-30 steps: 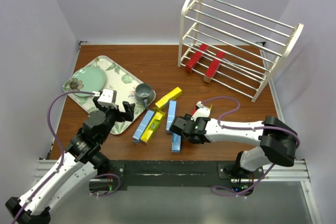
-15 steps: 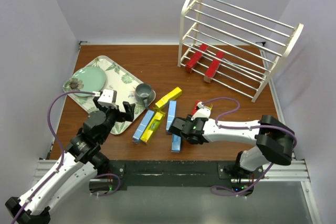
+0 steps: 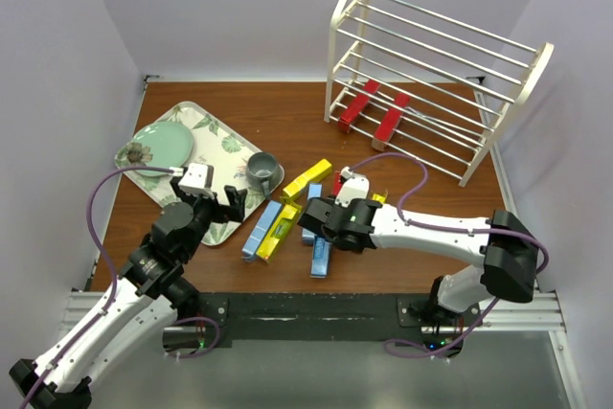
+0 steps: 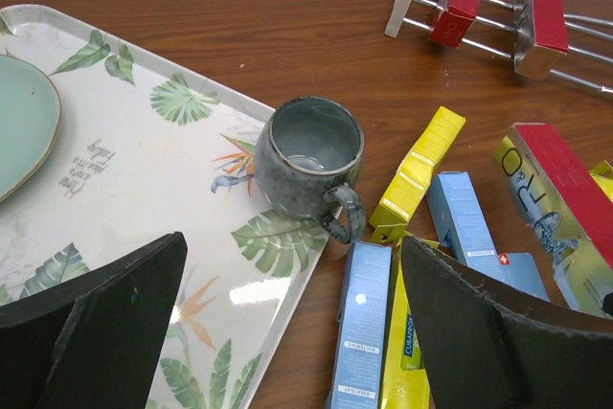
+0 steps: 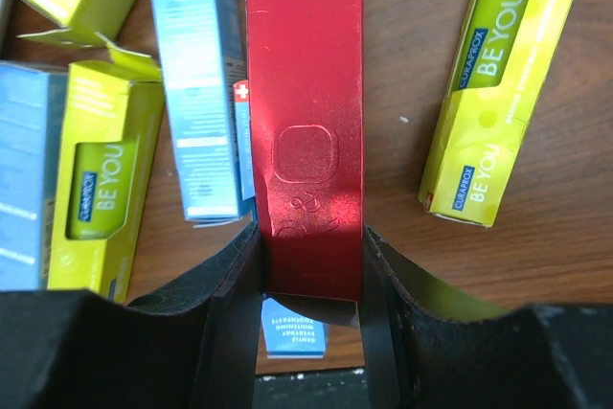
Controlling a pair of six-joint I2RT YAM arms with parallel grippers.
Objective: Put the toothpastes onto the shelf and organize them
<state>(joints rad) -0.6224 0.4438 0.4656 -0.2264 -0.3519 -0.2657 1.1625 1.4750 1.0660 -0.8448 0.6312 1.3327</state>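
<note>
My right gripper (image 5: 309, 233) is shut on the near end of a red toothpaste box (image 5: 306, 112), which reaches away from the fingers above the loose pile. In the top view this gripper (image 3: 330, 206) is at mid-table. Around it lie light blue boxes (image 5: 192, 83) (image 3: 261, 230) and yellow boxes (image 5: 503, 74) (image 3: 306, 179). Two more red boxes (image 3: 357, 104) (image 3: 390, 120) lie on the lowest tier of the white shelf (image 3: 436, 40) at the back right. My left gripper (image 4: 292, 241) stands open over the tray's edge, holding nothing.
A grey mug (image 4: 311, 155) stands at the corner of the leaf-patterned tray (image 4: 144, 141), close to the boxes. A pale green plate (image 4: 19, 122) lies on the tray. White walls close in the table on three sides.
My right gripper has shut on the red box and lifted it, over the blue and yellow boxes. The left arm has not moved.
</note>
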